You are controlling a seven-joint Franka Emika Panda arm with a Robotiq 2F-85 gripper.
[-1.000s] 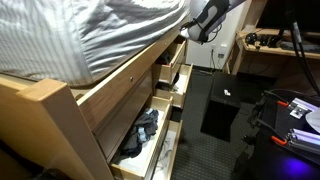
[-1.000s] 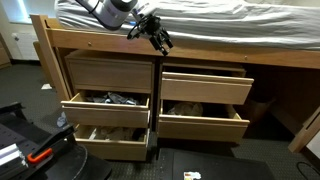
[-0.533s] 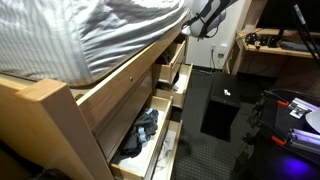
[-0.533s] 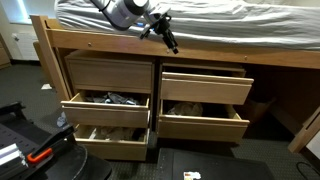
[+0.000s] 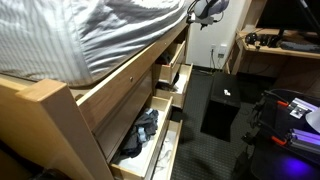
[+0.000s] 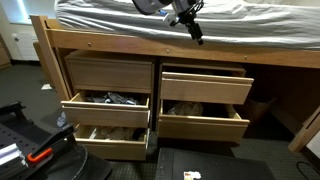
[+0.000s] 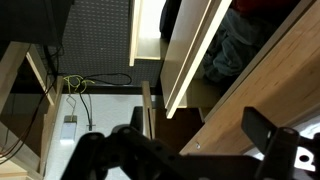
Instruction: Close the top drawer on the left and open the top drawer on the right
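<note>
Ok, so from where I'm standing, starting at the left: the top left drawer (image 6: 105,73) has its front sitting flush in the frame, so I'd call the closing half done. Under it the middle left drawer (image 6: 105,108) hangs open with dark clothes (image 6: 115,98) in it, and the bottom left drawer (image 6: 100,145) is out too, but those aren't part of the job.

Next column over, the top right drawer (image 6: 205,87) is the bit that's left. It looks partly pulled out, but it's definitely not fully open. So roughly halfway, I'd say.

The pincer (image 6: 193,28) hangs above that right column, up by the mattress (image 6: 250,20) edge and over the bed rail (image 6: 100,42), well apart from the drawer front. In the wrist view its fingers (image 7: 105,150) are spread wide with nothing between them, so it's empty.

Room-wise it's a bit awkward. The top right drawer's upper edge tucks right under the bed rail, and the lower right drawer (image 6: 200,125) sticks out below it, so coming in from underneath looks tight. Straight out in front there's a black box on the floor, so there's less space to pull. Off toward the far end that box (image 5: 222,105) stands on the floor near the drawers, so watch the elbow there.
</note>
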